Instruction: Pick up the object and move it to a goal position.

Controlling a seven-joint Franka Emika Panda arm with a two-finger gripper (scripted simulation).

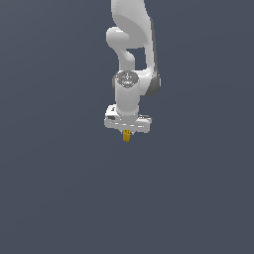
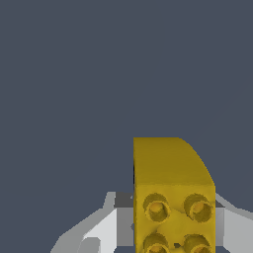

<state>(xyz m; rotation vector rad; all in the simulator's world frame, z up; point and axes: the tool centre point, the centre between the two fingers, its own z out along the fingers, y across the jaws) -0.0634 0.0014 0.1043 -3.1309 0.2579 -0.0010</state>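
Closest to the wrist camera sat the yellow studded brick (image 2: pixel 173 197), its studs facing the lens and white fingers (image 2: pixel 106 230) pressed against both sides, so the gripper (image 1: pixel 127 130) was closed on it. That firm pinch suited carrying it off toward a goal, though no goal marker showed. No container appeared anywhere on the plain grey ground

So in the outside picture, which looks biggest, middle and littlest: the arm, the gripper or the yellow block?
1. Arm, by far the biggest.
2. Gripper, the wide white part at its lower end.
3. Yellow block, tiny, poking out under the gripper.
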